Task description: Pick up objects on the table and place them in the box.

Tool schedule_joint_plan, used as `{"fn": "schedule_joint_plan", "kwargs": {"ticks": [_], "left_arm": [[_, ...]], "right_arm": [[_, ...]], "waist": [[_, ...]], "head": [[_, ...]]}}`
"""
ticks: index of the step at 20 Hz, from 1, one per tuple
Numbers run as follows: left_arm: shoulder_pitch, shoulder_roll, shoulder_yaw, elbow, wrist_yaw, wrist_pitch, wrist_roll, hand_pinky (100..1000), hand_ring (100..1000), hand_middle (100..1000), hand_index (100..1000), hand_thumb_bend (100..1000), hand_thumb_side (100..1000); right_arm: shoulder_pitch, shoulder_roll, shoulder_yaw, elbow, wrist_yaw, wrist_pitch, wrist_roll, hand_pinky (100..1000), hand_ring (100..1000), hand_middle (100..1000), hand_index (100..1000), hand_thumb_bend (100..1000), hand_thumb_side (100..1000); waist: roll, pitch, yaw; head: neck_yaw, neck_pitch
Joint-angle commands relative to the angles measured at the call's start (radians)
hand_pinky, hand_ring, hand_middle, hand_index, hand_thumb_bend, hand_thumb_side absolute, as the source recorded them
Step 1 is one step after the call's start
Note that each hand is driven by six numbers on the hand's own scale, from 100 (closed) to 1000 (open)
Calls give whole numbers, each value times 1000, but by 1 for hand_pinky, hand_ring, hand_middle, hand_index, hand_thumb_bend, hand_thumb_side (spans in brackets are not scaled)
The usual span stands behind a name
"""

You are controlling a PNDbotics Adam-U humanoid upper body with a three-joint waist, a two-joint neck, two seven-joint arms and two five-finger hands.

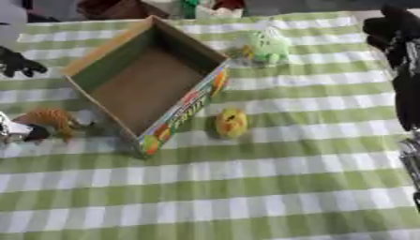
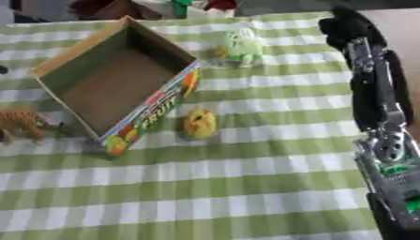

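Three toys lie outside the empty box [image 1: 144, 82]: yellow toy [image 1: 231, 123] just off its 4 o'clock wall, green toy [image 1: 267, 46] at 2, orange animal [image 1: 53, 121] at 8; right hand [image 2: 351, 26], finger state untellable, is well away from the yellow toy.

Your right robot hand [image 2: 351, 26] shows dark fingers near the top right and a silver metal frame down the right edge, but you cannot tell how its fingers stand. Your left robot hand [image 1: 18, 64] is cut by the left edge of the left eye view, and only dark fingers and the thumb show. The orange striped toy animal [image 1: 51, 121] beside the box [image 1: 115, 56] is too blurred for you to name, and your left hand's thumb, in front of it, runs off the left edge. The pale green toy [image 1: 267, 45] past the box is smeared. At the far edge of the bench [image 1: 246, 187], red and green things [image 1: 209, 5] are cropped by the top.
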Motion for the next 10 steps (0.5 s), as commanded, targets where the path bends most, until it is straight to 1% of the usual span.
{"fn": "schedule_joint_plan", "kwargs": {"ticks": [1, 4, 8, 10], "left_arm": [[-2, 35, 3, 17, 31, 35, 1, 686, 803, 814, 1000, 566, 713], [-1, 24, -5, 39, 72, 77, 1, 684, 799, 809, 1000, 534, 676], [-7, 11, -18, 70, 123, 132, 1, 689, 806, 819, 1000, 529, 668], [-15, 4, -22, 81, 125, 155, 1, 689, 813, 828, 1000, 526, 665]], "right_arm": [[-11, -18, -4, -21, 4, 1, 1, 881, 849, 753, 905, 100, 1000], [-11, -16, -5, -21, 4, 1, 1, 881, 849, 752, 903, 100, 1000], [-10, -15, -5, -21, 5, 2, 1, 881, 849, 751, 901, 100, 1000], [-10, -14, -5, -21, 6, 3, 1, 881, 848, 751, 901, 100, 1000]], "waist": [[-1, -14, -1], [-3, -14, -2], [-5, -13, -2], [-5, -13, -2]], "head": [[4, -14], [5, -14], [7, -13], [12, -13]]}}
